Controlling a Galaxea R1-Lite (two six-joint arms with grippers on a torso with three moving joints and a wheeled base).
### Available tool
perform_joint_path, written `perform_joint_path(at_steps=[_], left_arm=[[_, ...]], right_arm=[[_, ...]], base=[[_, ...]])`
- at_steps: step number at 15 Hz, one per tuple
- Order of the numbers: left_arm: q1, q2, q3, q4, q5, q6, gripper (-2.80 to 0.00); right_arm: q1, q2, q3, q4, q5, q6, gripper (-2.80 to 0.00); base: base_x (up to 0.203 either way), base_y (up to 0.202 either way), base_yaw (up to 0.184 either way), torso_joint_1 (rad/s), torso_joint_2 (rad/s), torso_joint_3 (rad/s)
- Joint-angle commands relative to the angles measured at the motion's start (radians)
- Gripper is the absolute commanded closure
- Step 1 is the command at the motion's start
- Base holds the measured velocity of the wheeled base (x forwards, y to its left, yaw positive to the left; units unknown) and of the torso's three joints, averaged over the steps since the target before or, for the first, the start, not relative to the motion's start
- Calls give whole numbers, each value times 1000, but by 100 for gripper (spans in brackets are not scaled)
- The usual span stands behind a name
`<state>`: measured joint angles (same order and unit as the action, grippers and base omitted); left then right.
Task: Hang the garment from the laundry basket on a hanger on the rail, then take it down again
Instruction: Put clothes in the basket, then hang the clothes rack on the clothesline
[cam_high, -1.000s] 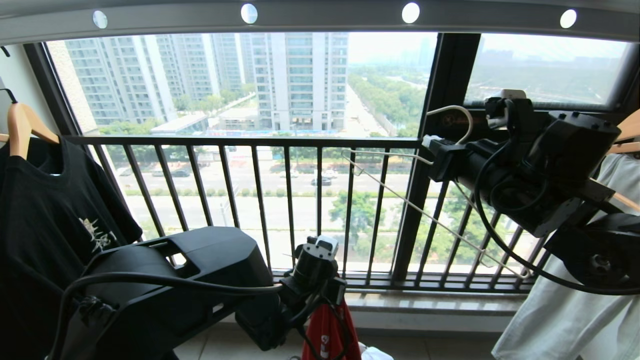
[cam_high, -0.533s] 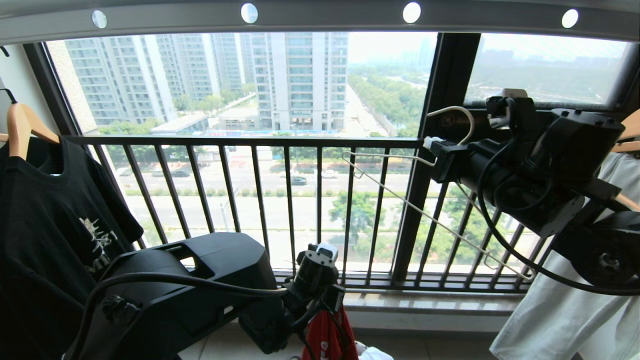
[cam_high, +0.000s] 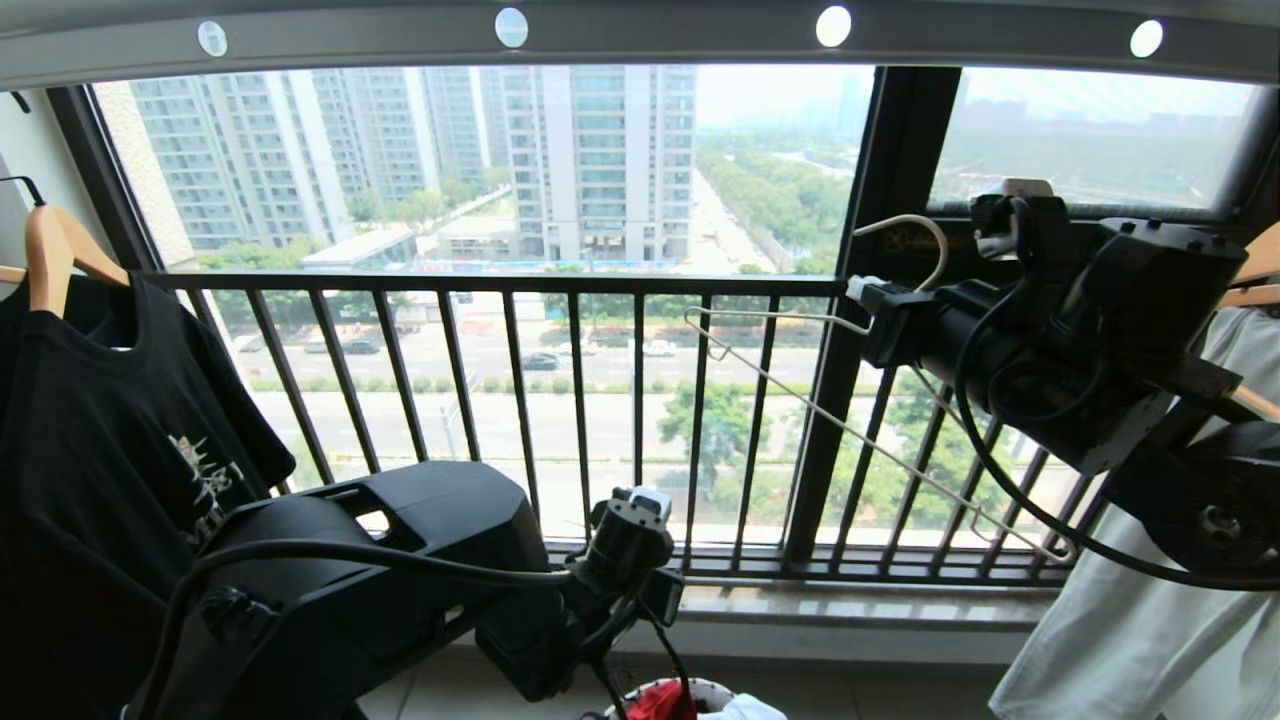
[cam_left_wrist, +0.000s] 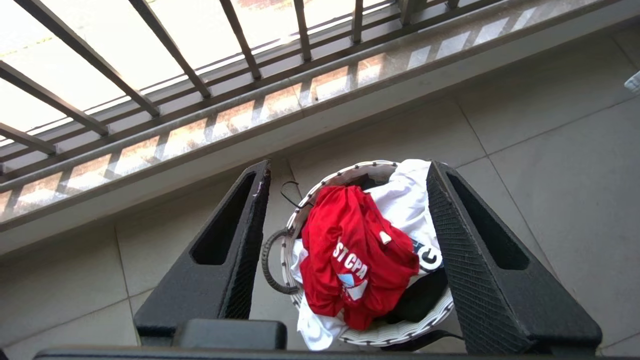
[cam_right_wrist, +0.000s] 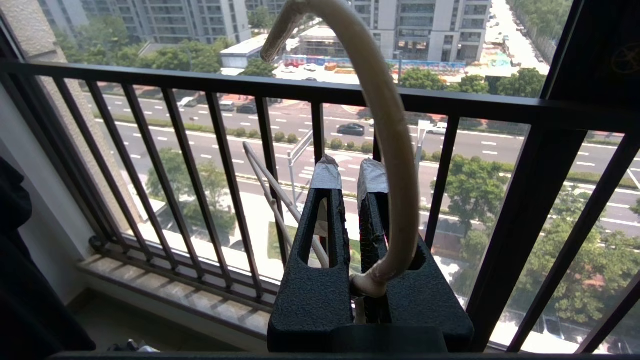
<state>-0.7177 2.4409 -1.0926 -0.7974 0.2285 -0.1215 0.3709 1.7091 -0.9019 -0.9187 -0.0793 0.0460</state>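
Colours we are seeing on the balcony

We are looking at a red T-shirt with white-and-blue print, a white woven basket, an off-white hanger, and a grey rail.

High-rise home balcony (railing, hung black T-shirt).

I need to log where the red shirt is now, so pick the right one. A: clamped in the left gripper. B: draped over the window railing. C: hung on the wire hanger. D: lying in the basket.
D: the red shirt lies bunched in the basket beneath the open left gripper, while the right gripper holds the bare wire hanger.
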Motion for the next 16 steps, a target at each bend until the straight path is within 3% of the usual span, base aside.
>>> perform_joint_path(at_steps=[1, 4, 5, 11, 14, 16], left_arm=[[0, -12, 1, -2, 2, -1, -280], [0, -36, 6, 1, 2, -1, -280], [0, -49, 6, 4, 2, -2, 0], [-12, -204, -1, 130, 33, -46, 0], [-17, -437, -7, 281, 33, -71, 0], [-18, -629, -28, 440, 32, -79, 0]], right_arm=[[0, 0, 0, -5, 0, -1, 0], [0, 0, 0, -6, 0, -1, 0], [0, 3, 1, -5, 0, -1, 0], [-2, -12, 1, -5, 0, -2, 0], [-1, -38, 5, -2, -3, -7, 0], [-1, -74, 8, 33, -4, -8, 0]], base=[[0, 0, 0, 0, 0, 0], [0, 0, 0, 0, 0, 0], [0, 0, 0, 0, 0, 0], [0, 0, 0, 0, 0, 0], [0, 0, 0, 0, 0, 0], [0, 0, 0, 0, 0, 0]])
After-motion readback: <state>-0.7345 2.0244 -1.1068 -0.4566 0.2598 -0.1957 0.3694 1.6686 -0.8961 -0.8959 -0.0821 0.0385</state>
